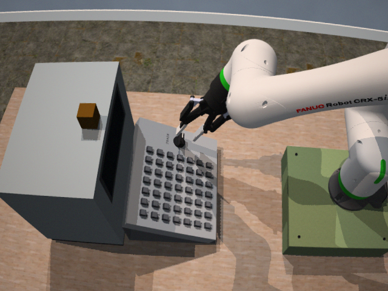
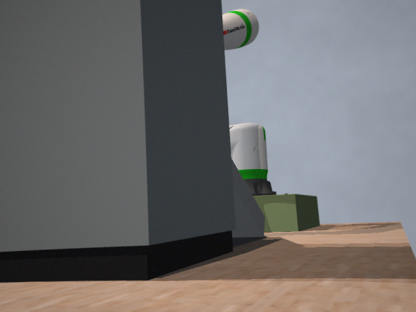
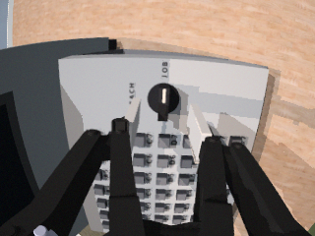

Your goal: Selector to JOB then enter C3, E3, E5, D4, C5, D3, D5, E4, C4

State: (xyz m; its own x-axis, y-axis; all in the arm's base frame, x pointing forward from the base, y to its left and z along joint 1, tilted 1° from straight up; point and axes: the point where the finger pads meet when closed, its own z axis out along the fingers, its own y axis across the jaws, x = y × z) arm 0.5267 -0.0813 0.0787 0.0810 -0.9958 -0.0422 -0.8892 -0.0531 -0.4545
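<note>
Wood-grain planks make up the pale table top (image 1: 244, 269) under everything, with a dark mottled floor (image 1: 162, 53) beyond its far edge. Nearest in the top view comes the front lip of the sloped light-grey keypad console (image 1: 170, 233), and above it the block of small square dark keys (image 1: 177, 188) in neat rows, none of them showing a light. Off to the side sits the green square base block (image 1: 301, 231) carrying the white arm (image 1: 307, 90) with green rings. On the other side stands the big grey box-shaped machine cabinet (image 1: 56, 131) with its dark front opening facing the console, and a small brown cube (image 1: 88, 115) rests on its roof.

Further back on the console, just above the top row of keys, there's the round black selector knob (image 3: 163, 100), its pale pointer bar running straight toward the JOB lettering at the console's far edge, the TEACH lettering off to one side. The black two-finger gripper (image 1: 188, 133) hangs just above it, fingers partly spread with nothing between them, one pale fingertip close beside the knob, the other standing off. From the low exterior view, the cabinet wall hides most of the console.
</note>
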